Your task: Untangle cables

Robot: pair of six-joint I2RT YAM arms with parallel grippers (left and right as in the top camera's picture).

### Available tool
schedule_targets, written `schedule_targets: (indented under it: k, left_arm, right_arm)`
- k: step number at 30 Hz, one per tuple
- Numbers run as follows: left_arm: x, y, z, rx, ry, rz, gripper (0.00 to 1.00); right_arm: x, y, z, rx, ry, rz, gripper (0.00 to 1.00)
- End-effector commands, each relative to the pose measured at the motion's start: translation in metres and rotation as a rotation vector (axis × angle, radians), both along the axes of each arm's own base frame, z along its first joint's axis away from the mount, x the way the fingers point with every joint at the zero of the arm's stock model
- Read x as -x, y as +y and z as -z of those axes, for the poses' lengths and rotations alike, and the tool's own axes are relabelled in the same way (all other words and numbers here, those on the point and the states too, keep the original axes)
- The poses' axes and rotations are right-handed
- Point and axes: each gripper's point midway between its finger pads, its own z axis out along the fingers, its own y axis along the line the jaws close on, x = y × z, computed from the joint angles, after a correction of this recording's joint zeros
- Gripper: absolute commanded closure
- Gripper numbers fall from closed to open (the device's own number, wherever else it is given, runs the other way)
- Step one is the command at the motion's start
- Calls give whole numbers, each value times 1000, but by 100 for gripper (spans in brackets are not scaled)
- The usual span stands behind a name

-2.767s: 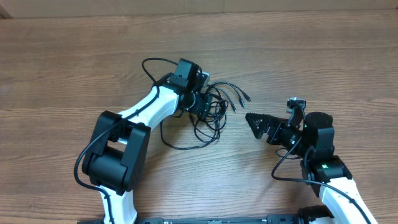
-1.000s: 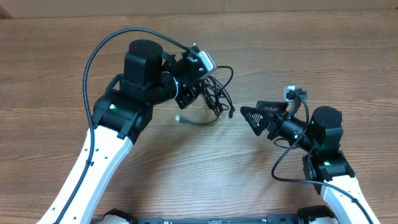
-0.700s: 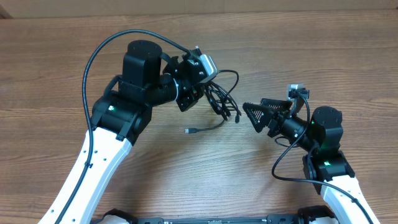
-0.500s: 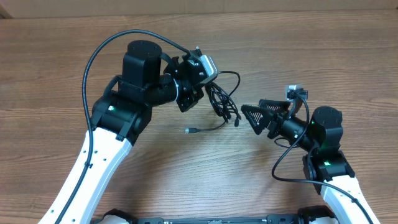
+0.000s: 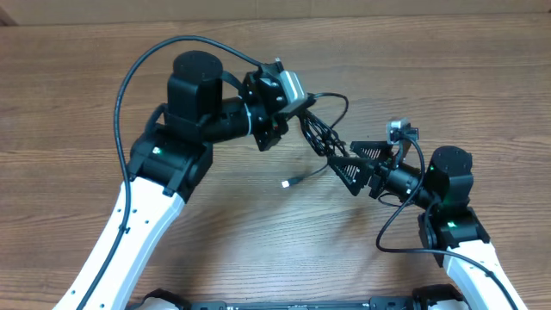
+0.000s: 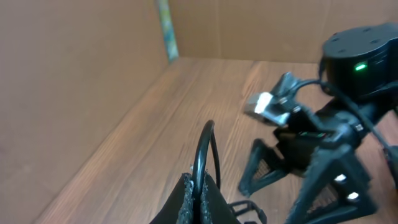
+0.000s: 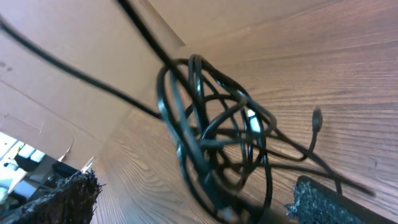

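Observation:
The cables [image 5: 320,135] are a tangle of thin black cords hanging above the wooden table [image 5: 77,77]. My left gripper [image 5: 298,115] is shut on one loop of them, and the left wrist view shows that cord [image 6: 203,149] pinched between the pads of the left gripper [image 6: 202,182]. One loose end with a silver plug [image 5: 287,183] trails down to the table. My right gripper [image 5: 343,158] is open, and the bottom of the tangle hangs between its fingers. In the right wrist view the knot [image 7: 217,137] fills the gap of the right gripper [image 7: 193,188], whose pads [image 7: 326,200] stand wide apart.
A thicker black cable [image 5: 151,60] arcs over the left arm, and another [image 5: 392,232] loops beside the right arm. Brown cardboard [image 6: 74,74] stands along the far edge of the table.
My left gripper has carried the tangle to the right, up to the right gripper. The right gripper has stayed open and now straddles the tangle. The loose plug end was dragged right.

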Motion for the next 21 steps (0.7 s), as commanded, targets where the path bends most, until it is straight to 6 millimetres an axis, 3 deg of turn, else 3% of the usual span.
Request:
schedule_targets:
  k: [1, 7, 9, 14, 15, 17, 18, 19, 21]
  left_arm:
    - [27, -21, -23, 50, -31, 100, 96]
    - [49, -45, -33, 76, -76, 183, 96]
    - [55, -51, -34, 81, -82, 203, 96]
    - [58, -53, -34, 79, -79, 212, 96]
    - [57, -52, -33, 78, -78, 207, 89]
    - [55, -51, -32, 73, -76, 195, 55]
    - [53, -51, -31, 68, -74, 184, 7]
    - [51, -50, -30, 62, -72, 171, 0]
    - [44, -48, -26, 45, -68, 130, 0]
  right_arm:
    - [-4, 4, -11, 2, -40, -21, 0]
    - [-5, 3, -11, 5, -38, -15, 1]
    - [-6, 3, -11, 6, -39, -10, 7]
    - [-6, 3, -11, 3, -35, -9, 72]
    - [-5, 3, -11, 1, -32, -9, 82]
    - [-5, 4, -12, -4, -33, -17, 89]
    - [-3, 5, -14, -12, -40, -31, 91]
    - [-1, 7, -17, -19, -51, -49, 91]
    - [3, 11, -25, -45, -73, -84, 92]
